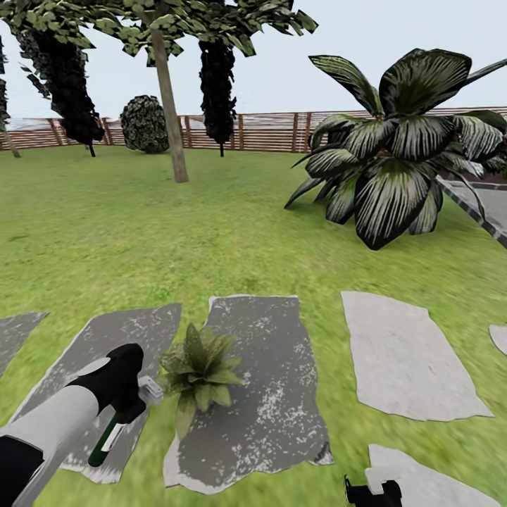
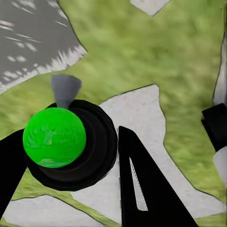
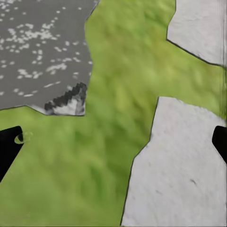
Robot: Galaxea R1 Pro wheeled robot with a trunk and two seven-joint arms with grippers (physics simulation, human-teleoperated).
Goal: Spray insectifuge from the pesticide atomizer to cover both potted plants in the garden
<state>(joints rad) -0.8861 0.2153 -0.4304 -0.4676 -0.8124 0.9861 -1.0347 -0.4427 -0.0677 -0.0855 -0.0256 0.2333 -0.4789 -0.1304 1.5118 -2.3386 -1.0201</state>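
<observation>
The left gripper holds the pesticide atomizer: its jaws are closed around the upper part of the slim dark green bottle, the body hangs down below them, and the pale grey piece just past them toward the plant is part of the gripper. In the left wrist view the bottle is seen end-on as a bright green round shape sitting between the two black fingers, with a small grey cone beyond it that I take for the nozzle.

One potted plant stands farther off, beyond these jaws, on a dark stepping stone. Its pot is hidden under the leaves. I cannot find the second potted plant in these views.

The right gripper waits low at the other side, with nothing between its jaws; in its own wrist view the two black fingertips stand wide apart over lawn and pale stone.

So the picking seems done, and the step in hand is, I think, spraying this first plant. The next move probably asks to aim the nozzle at the rosette and to sweep it so all leaves are covered. After that the robot must look for the other plant.
</observation>
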